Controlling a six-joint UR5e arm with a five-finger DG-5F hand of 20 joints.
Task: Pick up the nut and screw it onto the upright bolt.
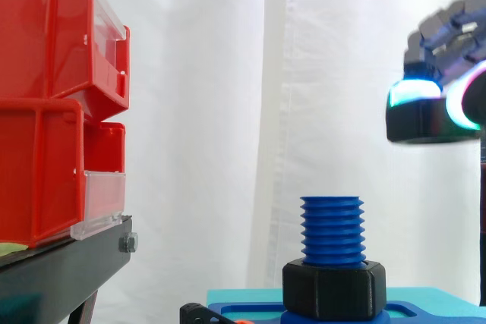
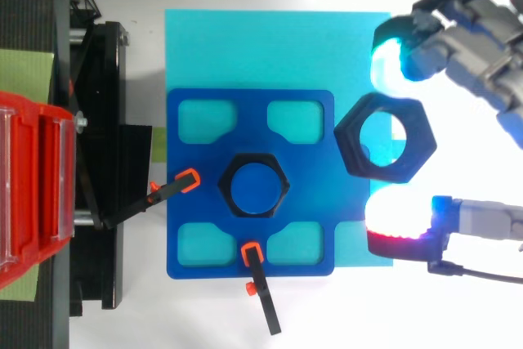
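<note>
A black hex nut [image 1: 425, 123] [image 2: 351, 140] hangs in the air, pinched between the glowing fingertips [image 2: 389, 56] of my hand [image 1: 448, 36] [image 2: 470, 42] and its thumb. In the side view it sits higher than the bolt's top and well to its right. The blue threaded bolt [image 1: 332, 225] [image 2: 256, 188] stands upright on a dark blue fixture plate [image 2: 196, 202], with a second black nut [image 1: 334, 290] [image 2: 257, 159] seated round its base. In the top view the held nut is to the right of the bolt, over the plate's right edge.
Stacked red bins [image 1: 45, 111] [image 2: 33, 185] rest on a black stand [image 1: 61, 263] [image 2: 98, 161] at the left. A cyan base sheet [image 2: 278, 46] lies under the plate. Two black clamps with orange tips [image 2: 176, 188] [image 2: 261, 284] hold the plate at its left and front.
</note>
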